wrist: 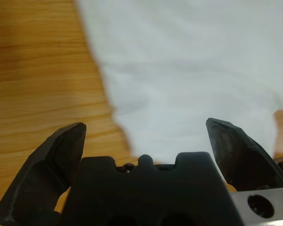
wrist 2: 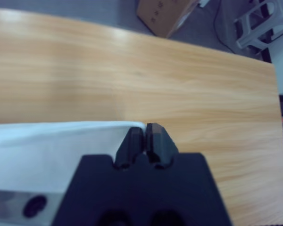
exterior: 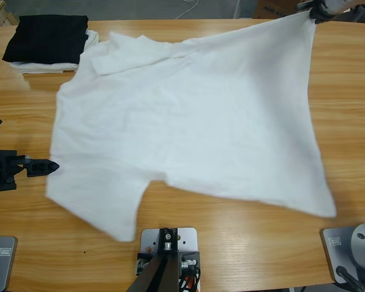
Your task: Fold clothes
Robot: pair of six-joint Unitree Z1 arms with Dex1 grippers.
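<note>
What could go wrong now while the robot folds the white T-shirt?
The right gripper pinches only a small corner of the T-shirt, so the cloth may slip out when pulled. The left gripper is open and holds nothing, so one side could drag unevenly. The shirt also lies close to the folded black garment and might disturb it.

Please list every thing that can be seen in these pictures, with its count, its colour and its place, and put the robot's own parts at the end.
T-shirt: one, white, spread over the middle of the table, one corner lifted at the far right.
Folded garment: one, black, far left corner of the table, on top of the folded cloth.
Folded cloth: one, white, under the black garment.
Table: one, light wood, under everything.
Cardboard box: one, brown, on the floor beyond the table.
Left gripper: one, black, open, at the shirt's left edge.
Right gripper: one, black, shut on the shirt's corner.
</note>
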